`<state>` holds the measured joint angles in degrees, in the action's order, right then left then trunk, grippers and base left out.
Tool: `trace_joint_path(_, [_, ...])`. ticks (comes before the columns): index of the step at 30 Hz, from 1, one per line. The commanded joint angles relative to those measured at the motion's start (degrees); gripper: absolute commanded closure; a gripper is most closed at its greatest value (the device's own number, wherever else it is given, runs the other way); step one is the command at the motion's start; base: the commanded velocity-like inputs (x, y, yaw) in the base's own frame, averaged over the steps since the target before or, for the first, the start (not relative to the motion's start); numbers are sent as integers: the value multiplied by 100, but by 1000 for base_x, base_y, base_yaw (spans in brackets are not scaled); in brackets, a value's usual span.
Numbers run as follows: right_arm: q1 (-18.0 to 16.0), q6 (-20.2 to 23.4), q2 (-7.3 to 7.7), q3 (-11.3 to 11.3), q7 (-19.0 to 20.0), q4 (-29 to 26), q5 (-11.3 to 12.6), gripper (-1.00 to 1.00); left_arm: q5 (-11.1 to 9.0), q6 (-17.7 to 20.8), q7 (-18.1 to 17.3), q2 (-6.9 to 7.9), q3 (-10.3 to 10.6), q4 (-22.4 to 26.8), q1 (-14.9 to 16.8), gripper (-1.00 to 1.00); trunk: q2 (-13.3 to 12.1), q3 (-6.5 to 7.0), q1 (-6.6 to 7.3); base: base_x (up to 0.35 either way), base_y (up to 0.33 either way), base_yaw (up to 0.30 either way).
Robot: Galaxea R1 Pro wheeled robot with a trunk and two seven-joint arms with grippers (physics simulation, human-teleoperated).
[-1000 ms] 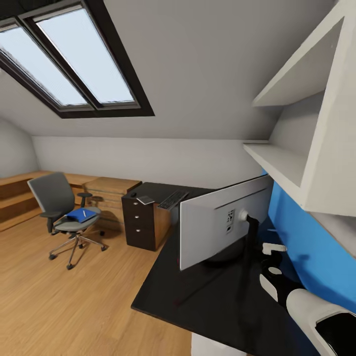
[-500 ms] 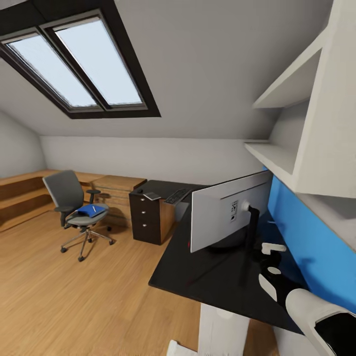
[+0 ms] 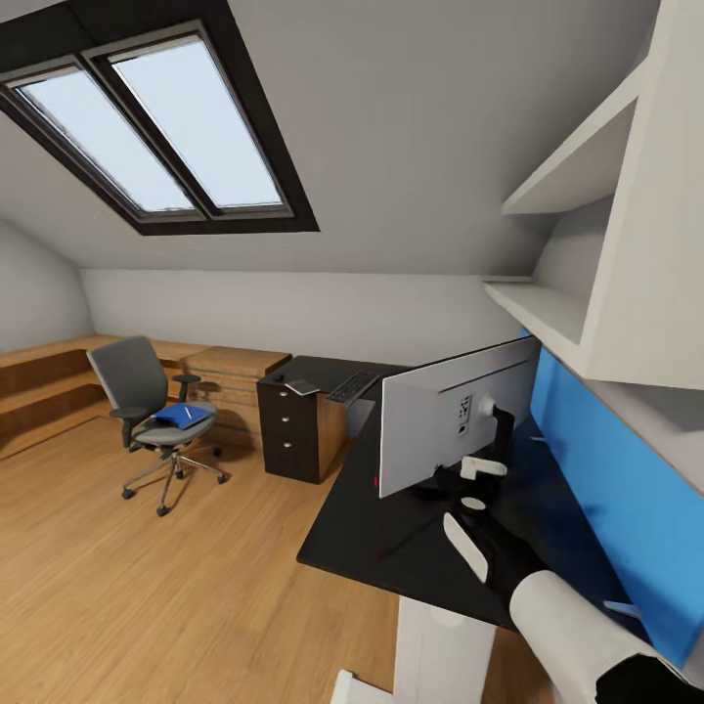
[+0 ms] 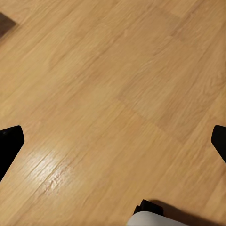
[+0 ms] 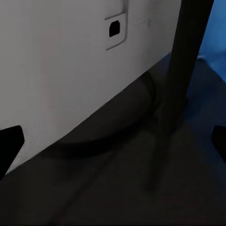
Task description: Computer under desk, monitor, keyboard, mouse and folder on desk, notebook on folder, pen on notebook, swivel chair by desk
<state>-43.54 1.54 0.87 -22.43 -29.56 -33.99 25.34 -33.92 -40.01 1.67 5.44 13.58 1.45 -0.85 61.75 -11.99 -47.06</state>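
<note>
Right tool point(image 3: 476, 486), fingers spread, hovers near the monitor point(image 3: 445, 418) stem on the desk point(image 3: 391, 548).

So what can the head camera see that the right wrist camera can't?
The head view takes in the room: the chair with the blue folder on its seat, the skylight, the wood floor, the drawers, the keyboard and the right hand. The right wrist view gives a close look at the small port on the monitor's pale back, plus both dark fingertips, spread wide. Both show the monitor, its black stem, the black desk and the blue wall panel.
</note>
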Motion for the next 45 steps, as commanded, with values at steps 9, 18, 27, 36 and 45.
trace_joint_path(9, [171, 879, -11, -68, -803, -1372, 81, -100, -41, -6, 17, 1, 49, 13, -5, -100, 4, -7, -1, 0, 11, 0])
trace_joint_path(18, [267, 888, -493, -299, -1577, -1478, 12, -100, -44, -7, 17, 1, 47, 13, -3, -100, 4, -7, -1, 0, 210, 0])
trace_joint_path(27, [700, 431, -574, -355, -1684, -1448, -727, -100, -44, -6, 11, 1, -15, 13, -3, -100, 4, -7, -1, 0, 316, 0])
trace_joint_path(36, [747, 331, -552, -368, -1690, -1443, -828, -100, -44, -6, 17, 1, -21, 13, -3, -100, 4, -7, -1, 0, 76, 0])
trace_joint_path(45, [751, 321, -545, -359, -1693, -1439, -838, -100, -44, -12, 9, 1, -22, 13, -3, -100, 4, -7, -1, 38, 26, 0])
